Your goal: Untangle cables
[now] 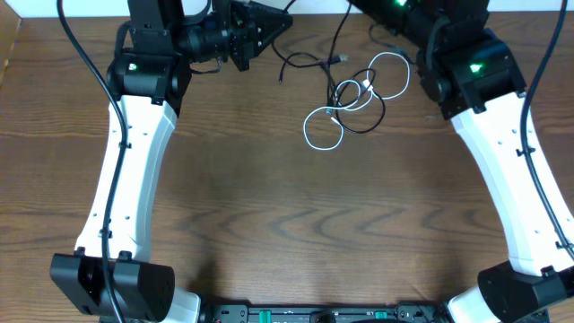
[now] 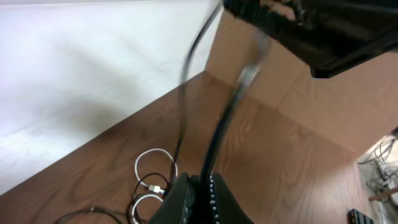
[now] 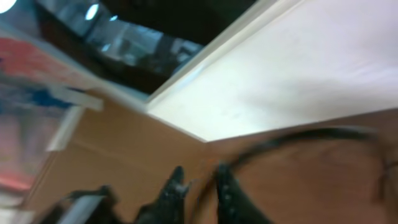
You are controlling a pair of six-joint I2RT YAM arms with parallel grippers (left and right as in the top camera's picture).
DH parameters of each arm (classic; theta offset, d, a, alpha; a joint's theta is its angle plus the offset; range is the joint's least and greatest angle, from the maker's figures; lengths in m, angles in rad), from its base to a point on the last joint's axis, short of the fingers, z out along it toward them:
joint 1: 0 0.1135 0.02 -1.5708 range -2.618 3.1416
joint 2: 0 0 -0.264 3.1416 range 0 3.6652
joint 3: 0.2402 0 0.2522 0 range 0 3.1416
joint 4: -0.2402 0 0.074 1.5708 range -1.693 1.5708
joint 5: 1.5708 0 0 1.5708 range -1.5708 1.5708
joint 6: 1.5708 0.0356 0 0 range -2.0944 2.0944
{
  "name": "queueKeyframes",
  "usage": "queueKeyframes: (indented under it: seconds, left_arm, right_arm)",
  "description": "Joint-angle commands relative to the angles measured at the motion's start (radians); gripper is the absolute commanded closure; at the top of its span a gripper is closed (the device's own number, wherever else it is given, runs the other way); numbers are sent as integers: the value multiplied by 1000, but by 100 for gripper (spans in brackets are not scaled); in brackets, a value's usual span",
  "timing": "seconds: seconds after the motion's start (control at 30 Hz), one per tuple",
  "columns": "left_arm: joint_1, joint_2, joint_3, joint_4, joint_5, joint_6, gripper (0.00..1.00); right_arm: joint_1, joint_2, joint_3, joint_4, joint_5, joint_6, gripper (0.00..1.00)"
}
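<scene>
Closest to the left wrist lens, the left gripper (image 2: 198, 198) has its fingers clenched together on a black cable (image 2: 219, 134). That cable climbs out from between the tips, blurred, toward the dark body of the right arm (image 2: 311, 31), which hides its upper end. A thinner black strand runs up beside it.

From overhead, the cables (image 1: 354, 99) lie in a loose knot on the far right-centre of the wooden table (image 1: 269, 215), between the two arms' heads. The white cable (image 1: 306, 127) makes one oval loop on the near-left side of the knot and a wider loop on the far-right side. Black loops cross through it in the middle. One black strand leaves the knot and runs to the table's far edge, where the right arm covers it. A loose black cable (image 1: 300, 61) with a small plug end lies just left of the knot, near the left gripper's tips.

In the right wrist view, the right gripper (image 3: 198, 190) shows a narrow gap between its fingers, and a black cord arcs away to the right from that gap. The picture is too blurred to tell whether the cord is pinched or free.

The left arm (image 1: 134, 152), white with black joints, stretches along the table's left side. A pale wall (image 2: 81, 62) stands behind the table's far edge.
</scene>
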Motion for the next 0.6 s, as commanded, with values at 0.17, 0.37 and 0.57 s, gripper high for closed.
queueKeyframes:
  seconds: [0.17, 0.37, 0.57]
  left_arm:
    - [3, -15, -2, 96, -25, -166, 92]
    - [3, -28, -2, 211, 9, -294, 93]
    - [3, -69, -2, 376, 8, -473, 93]
  right_arm:
    - [-16, -6, 7, -104, 199, -149, 57]
    - [-16, -1, 6, -154, 246, -357, 37]
    - [-15, 41, 6, -209, 199, -602, 11]
